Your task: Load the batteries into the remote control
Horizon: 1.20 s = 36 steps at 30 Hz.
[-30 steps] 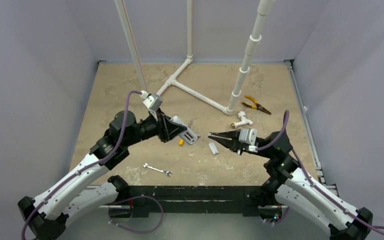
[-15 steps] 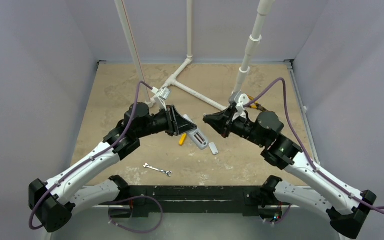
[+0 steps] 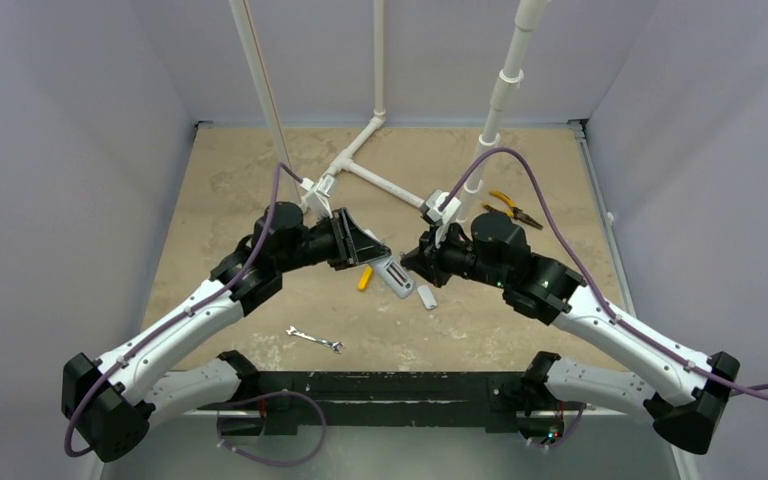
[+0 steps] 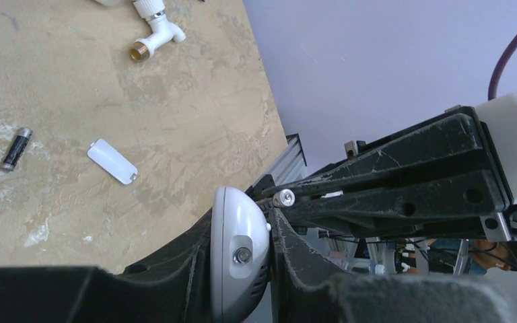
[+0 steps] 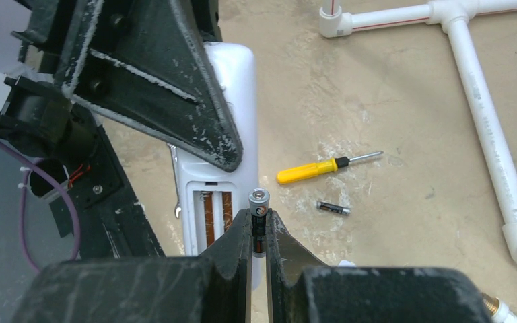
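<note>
We are clamping the remote control (image 3: 397,277) in our left gripper (image 3: 378,260) at the centre of the top view, its battery bay (image 5: 215,208) lying open. Our right gripper (image 5: 258,232) is pinching a battery (image 5: 258,202) upright, low in the right wrist view, just beside that bay.

A table (image 3: 250,160) with a tan, mottled stone-look top is boxed in by plain pale lavender walls: back wall (image 3: 440,60), left wall (image 3: 60,150), right wall (image 3: 710,150). A black frame (image 3: 410,385) lines its near edge and a metal rail (image 3: 615,245) its right edge. The light is soft and even.
</note>
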{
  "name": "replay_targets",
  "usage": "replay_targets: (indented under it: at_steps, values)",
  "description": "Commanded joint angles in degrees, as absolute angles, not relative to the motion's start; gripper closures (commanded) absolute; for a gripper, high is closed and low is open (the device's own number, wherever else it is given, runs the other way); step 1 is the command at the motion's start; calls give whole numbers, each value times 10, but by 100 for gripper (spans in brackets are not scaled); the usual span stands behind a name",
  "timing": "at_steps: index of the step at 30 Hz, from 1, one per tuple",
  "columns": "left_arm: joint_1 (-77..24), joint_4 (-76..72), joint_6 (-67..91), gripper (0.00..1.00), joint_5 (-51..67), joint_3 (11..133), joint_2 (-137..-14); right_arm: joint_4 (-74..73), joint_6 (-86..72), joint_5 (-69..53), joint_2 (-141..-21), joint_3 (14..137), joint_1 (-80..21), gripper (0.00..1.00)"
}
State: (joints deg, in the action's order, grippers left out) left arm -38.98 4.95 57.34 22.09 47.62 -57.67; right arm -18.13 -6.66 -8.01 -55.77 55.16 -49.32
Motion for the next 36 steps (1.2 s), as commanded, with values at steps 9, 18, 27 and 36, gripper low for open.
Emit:
replay_targets:
  at_steps: [9,18,27,36]
  values:
    - [-380,49,587,100,221,487,-580,-180,-62,-75,-549,576,-526,100]
    - [-378,38,590,100,233,487,-587,-139,-77,-72,-564,555,-532,100]
    - [-378,24,598,100,243,486,-596,-141,-72,-65,-578,548,-533,100]
    - [-376,10,610,100,265,490,-605,-175,-5,-60,-584,532,-533,100]
